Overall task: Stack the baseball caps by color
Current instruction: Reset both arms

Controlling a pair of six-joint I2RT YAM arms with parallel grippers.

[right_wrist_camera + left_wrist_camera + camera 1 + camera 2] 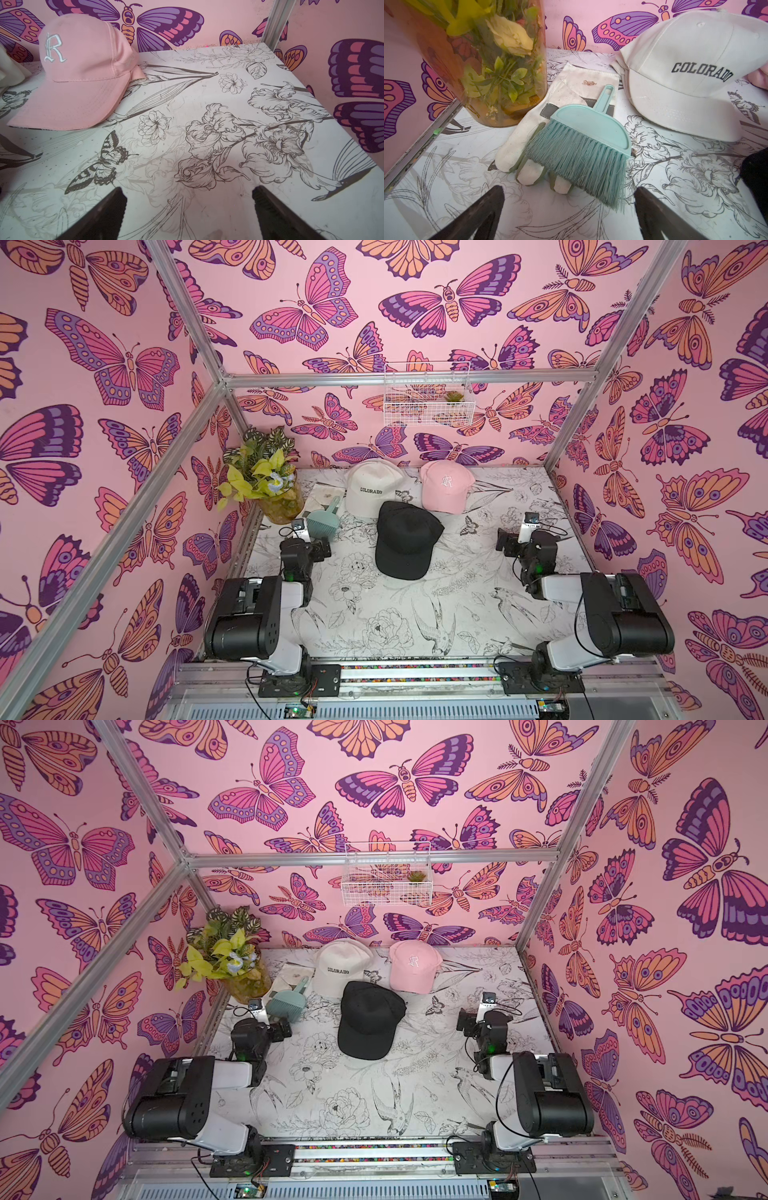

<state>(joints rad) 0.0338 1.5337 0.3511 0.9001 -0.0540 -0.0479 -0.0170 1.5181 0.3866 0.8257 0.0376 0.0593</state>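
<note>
Left gripper (pixel 568 188): jaws spread wide, nothing between them, both dark fingers (pixel 477 212) low over the floral table (pixel 675 187). Ahead lies a teal brush (pixel 587 133), bristles toward the gripper, handle toward the butterfly wall (pixel 591 16). The brush rests on a white work glove (pixel 512 149) that lies flat. A clear vase (pixel 483 62) of green and yellow leaves stands just beside the glove. A cream cap (pixel 685 72) lettered COLORADO sits beside the brush, brim facing the gripper. A dark fabric edge (pixel 756 172) is cut off by the frame; it's a black cap.
</note>
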